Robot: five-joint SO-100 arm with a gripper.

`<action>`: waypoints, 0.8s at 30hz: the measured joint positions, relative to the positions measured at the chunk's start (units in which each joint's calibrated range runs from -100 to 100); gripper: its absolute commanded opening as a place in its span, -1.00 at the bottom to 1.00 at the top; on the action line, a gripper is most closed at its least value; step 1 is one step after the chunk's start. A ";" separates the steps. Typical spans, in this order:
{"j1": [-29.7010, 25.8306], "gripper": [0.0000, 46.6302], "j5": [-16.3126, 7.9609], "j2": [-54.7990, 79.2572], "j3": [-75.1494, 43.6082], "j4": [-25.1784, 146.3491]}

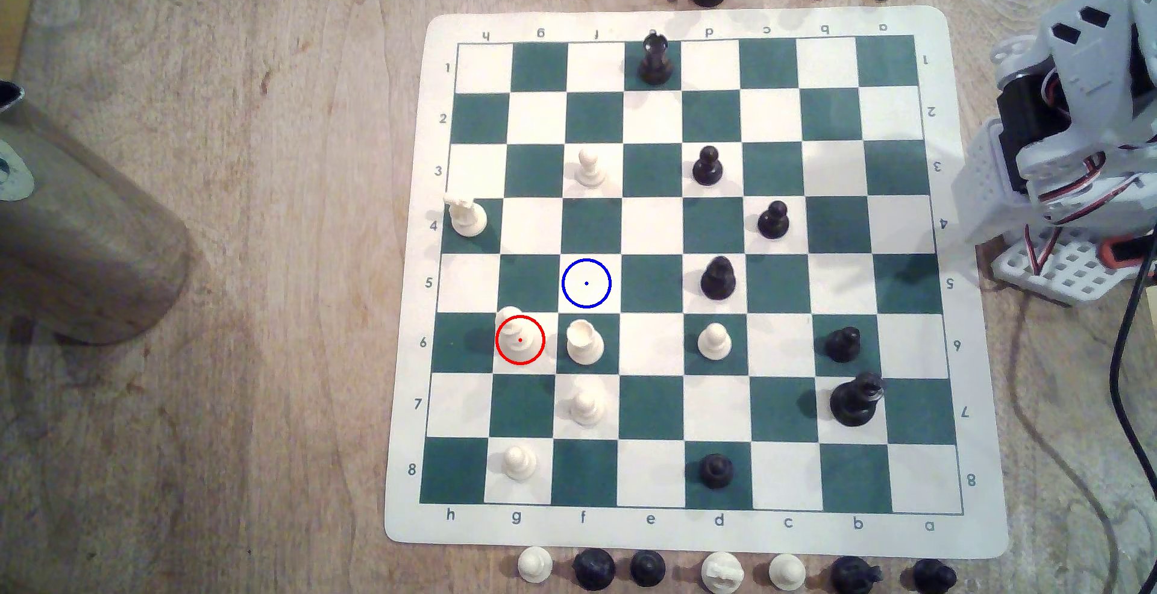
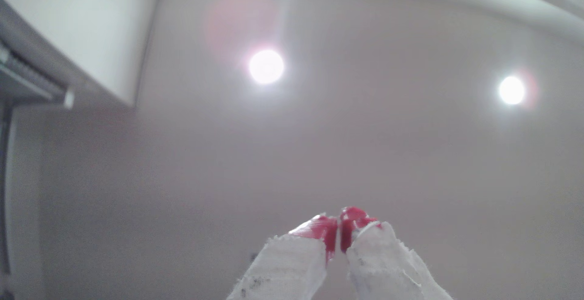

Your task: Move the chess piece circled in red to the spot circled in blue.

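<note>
Gripper (image 2: 339,233) is pointing at the ceiling, red-tipped jaws together, gripping nothing. Red-circled piece (image 1: 519,337) is standing upright; blue-circled spot (image 1: 586,283) is lying at its two o'clock.

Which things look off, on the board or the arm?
The cream piece with a hollow cup-like top beside the red-circled tall cream piece looks chipped at its rim. In the wrist view the red-tipped gripper, jaws together, points at ceiling lights, not the green-and-cream board.
</note>
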 measured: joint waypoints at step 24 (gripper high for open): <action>1.62 -0.99 -0.73 0.17 -32.72 102.79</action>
